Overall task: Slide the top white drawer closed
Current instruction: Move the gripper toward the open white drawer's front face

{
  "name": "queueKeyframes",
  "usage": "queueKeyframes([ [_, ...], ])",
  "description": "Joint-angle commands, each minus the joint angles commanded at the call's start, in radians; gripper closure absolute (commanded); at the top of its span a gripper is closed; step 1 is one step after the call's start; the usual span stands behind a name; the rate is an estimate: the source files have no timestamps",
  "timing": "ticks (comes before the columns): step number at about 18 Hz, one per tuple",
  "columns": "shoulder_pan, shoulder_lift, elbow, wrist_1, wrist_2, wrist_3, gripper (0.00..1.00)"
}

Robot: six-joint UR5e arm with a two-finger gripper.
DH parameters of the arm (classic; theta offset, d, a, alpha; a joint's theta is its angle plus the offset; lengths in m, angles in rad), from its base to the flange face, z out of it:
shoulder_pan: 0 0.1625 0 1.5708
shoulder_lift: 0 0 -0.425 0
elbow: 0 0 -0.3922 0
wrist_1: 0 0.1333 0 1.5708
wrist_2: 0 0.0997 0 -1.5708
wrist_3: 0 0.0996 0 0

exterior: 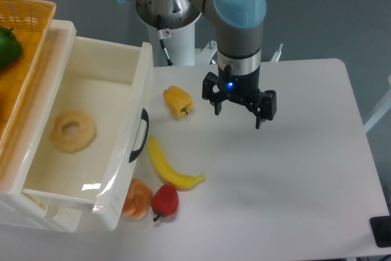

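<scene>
The top white drawer (91,132) sticks out at the left of the frame with a donut (73,131) inside, so the empty, open gripper (238,114) hangs mid-frame, ready to push it.

The arm is built from silver-grey metal tubes, each joint finished with a pale blue plastic cap; the roundest cap sits right above the gripper (237,112). Below that cap comes a polished silver wrist band, then a black collar with a small blue light glowing on its front. The gripper itself is matt black and angular, with two short black fingers (216,106). Behind the gripper stands a white column base topped by a grey ring, with a thin black cable running down it and a small red-and-white label stuck on.
</scene>
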Motion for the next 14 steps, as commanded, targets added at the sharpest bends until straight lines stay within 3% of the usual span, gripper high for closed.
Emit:
queueKeyframes([
  [7,-0.011,-0.051,0.008,0.023,0.069,-0.009,0.0],
  [11,-0.009,-0.069,0.008,0.025,0.069,-0.211,0.0],
  [14,-0.009,-0.094,0.0,0.058,0.072,-0.236,0.0],
])
